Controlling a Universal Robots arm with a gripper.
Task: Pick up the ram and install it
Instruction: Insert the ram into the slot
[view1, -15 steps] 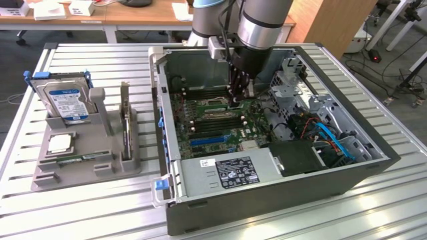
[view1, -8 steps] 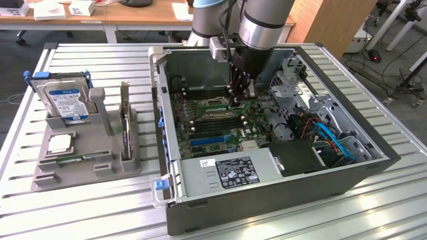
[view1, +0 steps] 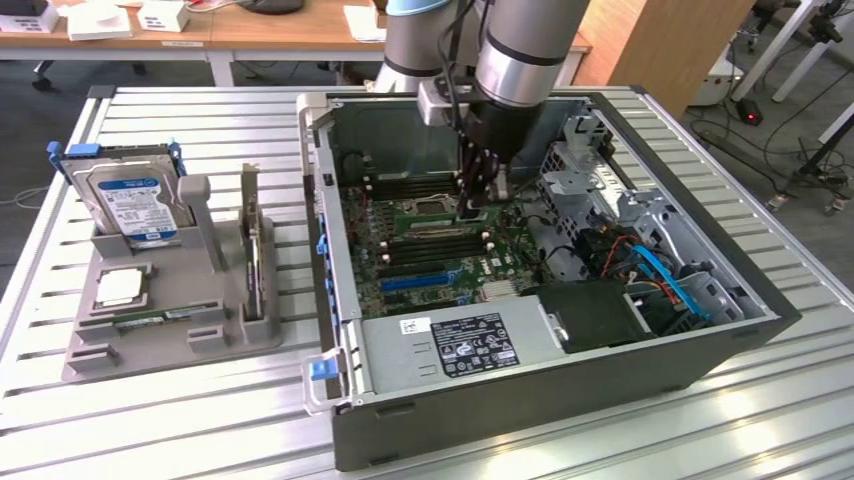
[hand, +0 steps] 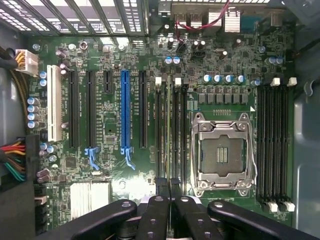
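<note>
The jaws clench the ram (hand: 169, 135) edge-on over memory slots (hand: 180, 130) beside the CPU socket (hand: 222, 155). The open computer case (view1: 534, 400) rests on the bench (view1: 200, 400).

hard drive (view1: 127, 205) upright in grey holder (view1: 100, 345) | power supply (view1: 454, 345) | slatted table (view1: 747, 430)

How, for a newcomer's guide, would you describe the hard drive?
Beside the open computer case, on the exterior view's left, sits a grey holder. The hard drive stands at its far end: the only metal box, blue-labelled.
</note>
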